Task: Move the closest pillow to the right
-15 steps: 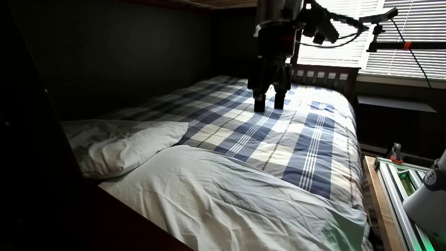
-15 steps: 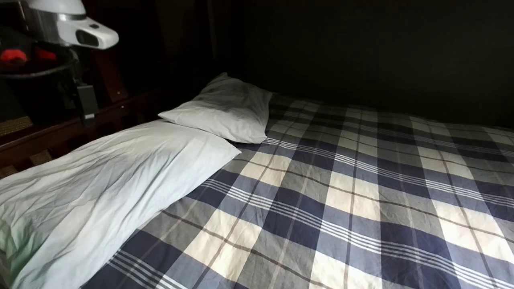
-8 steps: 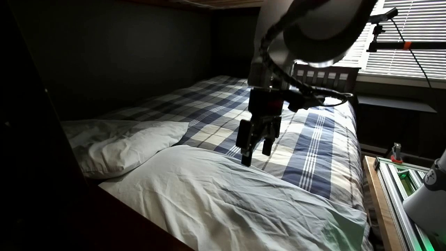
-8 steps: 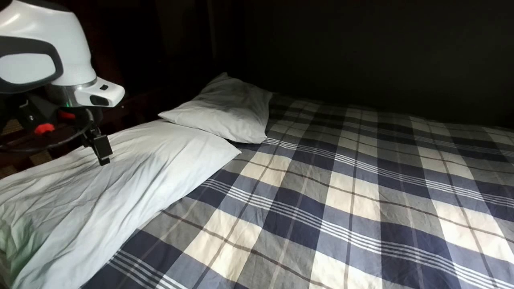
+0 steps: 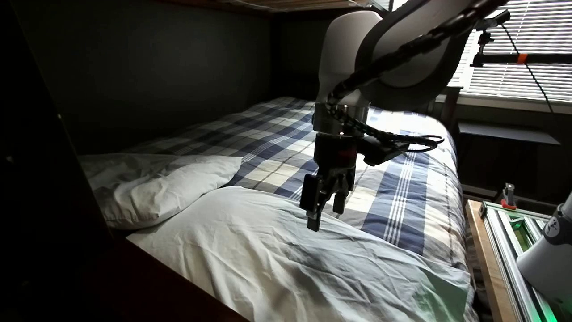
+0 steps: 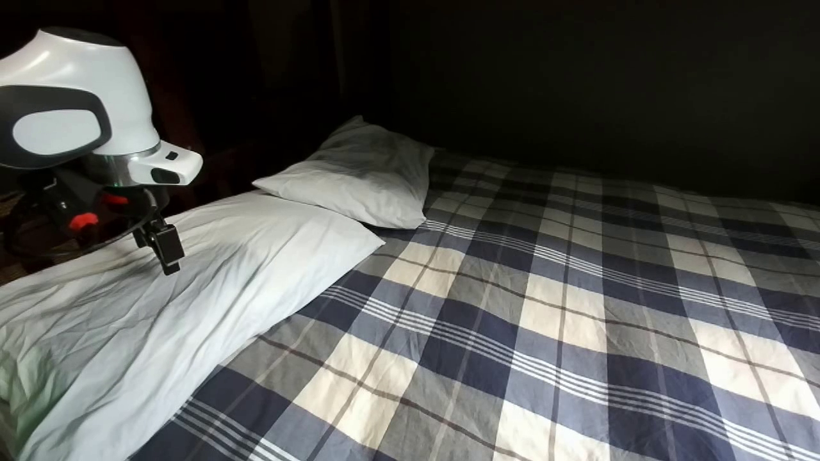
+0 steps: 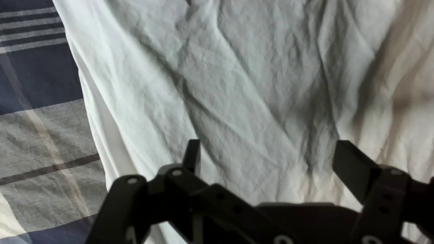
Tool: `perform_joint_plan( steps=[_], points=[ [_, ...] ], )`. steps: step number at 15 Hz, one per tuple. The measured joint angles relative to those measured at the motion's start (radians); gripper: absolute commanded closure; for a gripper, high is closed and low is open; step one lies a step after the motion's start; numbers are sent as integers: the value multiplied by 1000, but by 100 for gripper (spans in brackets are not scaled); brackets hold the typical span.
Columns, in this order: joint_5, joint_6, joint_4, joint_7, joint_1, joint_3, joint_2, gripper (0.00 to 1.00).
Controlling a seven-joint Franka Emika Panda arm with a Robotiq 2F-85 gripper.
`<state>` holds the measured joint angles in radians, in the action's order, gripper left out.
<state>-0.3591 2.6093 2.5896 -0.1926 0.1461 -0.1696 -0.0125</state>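
Note:
The closest pillow (image 5: 268, 259) is large, white and wrinkled. It lies flat along the head end of the bed and also shows in an exterior view (image 6: 211, 275). In the wrist view the pillow (image 7: 244, 84) fills most of the picture under the jaws. A second white pillow (image 5: 174, 188) lies beyond it, against the dark wall, and shows in an exterior view (image 6: 365, 173). My gripper (image 5: 326, 217) points down above the closest pillow, near its blanket-side edge. The fingers are wide apart with nothing between them in the wrist view (image 7: 268, 152). It appears apart from the cloth.
A blue, white and grey plaid blanket (image 5: 348, 179) covers the bed. A dark wooden bed rail (image 5: 147, 277) runs along the head end. The robot base (image 5: 549, 255) stands on a framed table (image 5: 496, 264) beside the bed. A bunk (image 5: 268, 3) hangs overhead.
My gripper has come down from high up and moved toward the head of the bed, over the closest pillow. In the last half second it has sunk slightly more. The pillows have not moved.

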Motion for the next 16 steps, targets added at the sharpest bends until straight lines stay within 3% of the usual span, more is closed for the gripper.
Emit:
perform_joint_plan(
  steps=[7,12,16],
  points=[
    [-18,0,-45,141,-44,58,62,0],
    [-55,24,-120,349,-122,89,169,0],
    [-144,91,-168,530,-198,69,288,0]
  ],
)
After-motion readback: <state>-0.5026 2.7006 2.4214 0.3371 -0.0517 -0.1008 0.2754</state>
